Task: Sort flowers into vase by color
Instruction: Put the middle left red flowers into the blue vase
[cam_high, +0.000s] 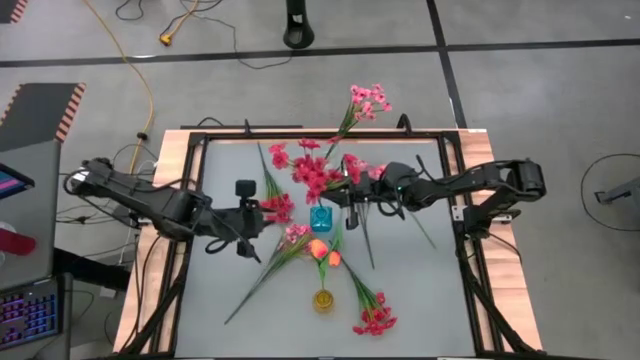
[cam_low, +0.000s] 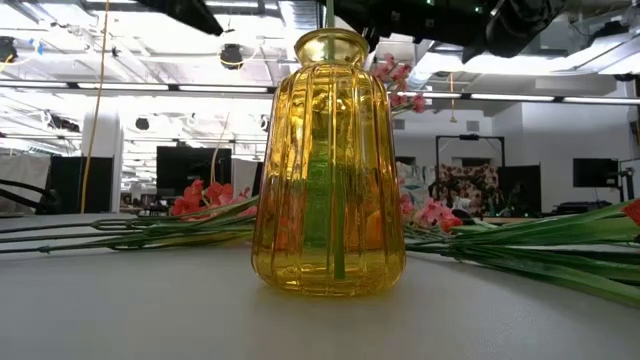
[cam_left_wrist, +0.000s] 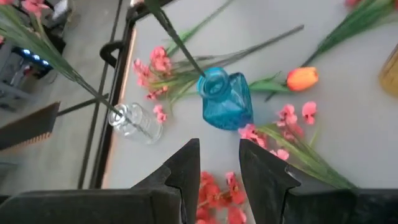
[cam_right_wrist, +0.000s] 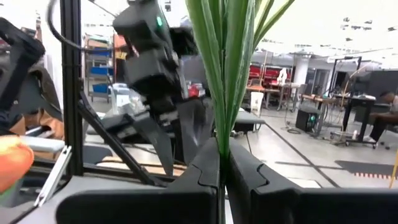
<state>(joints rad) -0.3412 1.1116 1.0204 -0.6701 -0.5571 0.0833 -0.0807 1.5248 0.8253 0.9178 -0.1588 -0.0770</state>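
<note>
Red flower spray (cam_high: 318, 178) is pinched at its green stem by the right gripper (cam_right_wrist: 222, 163) above the blue vase (cam_high: 320, 218); left gripper (cam_left_wrist: 219, 169) hovers spread, empty.

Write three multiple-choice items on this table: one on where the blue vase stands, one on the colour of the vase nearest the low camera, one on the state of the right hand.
1. In the high view, the blue vase stands:
A. between the two hands
B. at the table's left edge
C. on the floor

2. The vase that fills the low view is:
A. clear
B. yellow
C. blue

3. The right hand is:
A. open and empty
B. shut on a vase
C. shut on a green stem

Key:
1. A, it sits between the left hand and the right hand.
2. B, the ribbed yellow vase glows amber.
3. C, the green stem rises from between its closed fingers.
</note>
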